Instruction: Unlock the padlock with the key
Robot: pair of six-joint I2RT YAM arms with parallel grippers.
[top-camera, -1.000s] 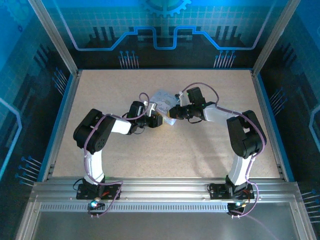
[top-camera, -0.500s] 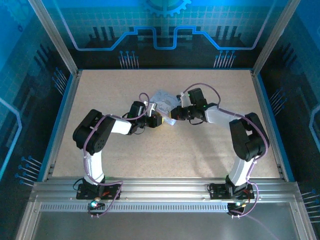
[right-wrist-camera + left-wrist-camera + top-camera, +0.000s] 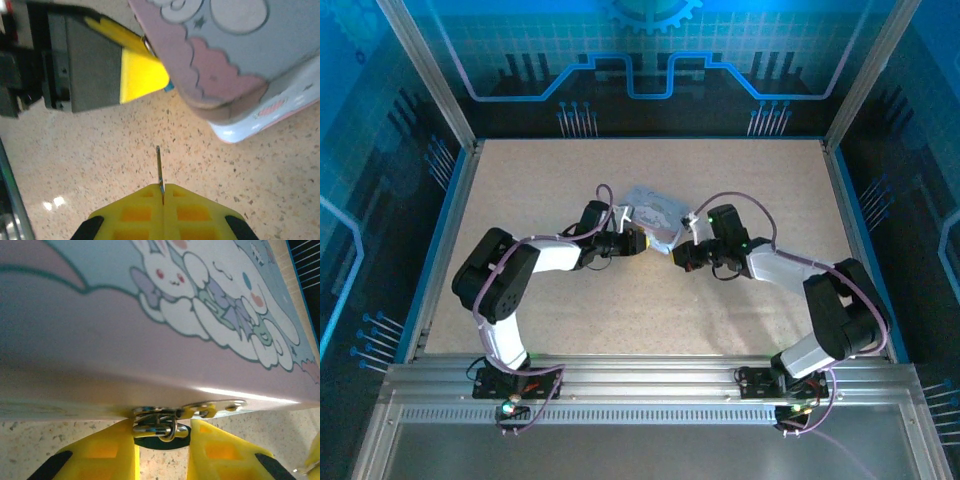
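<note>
Unfinished: right claw pinched key, uninserted; left claw narrow, seemingly gripping padlock; insertion, turn outstanding.

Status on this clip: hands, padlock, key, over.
Left hand shut on padlock at tin clasp. Right hand pinching key, tip short of tin. No obstruction seen.
</note>
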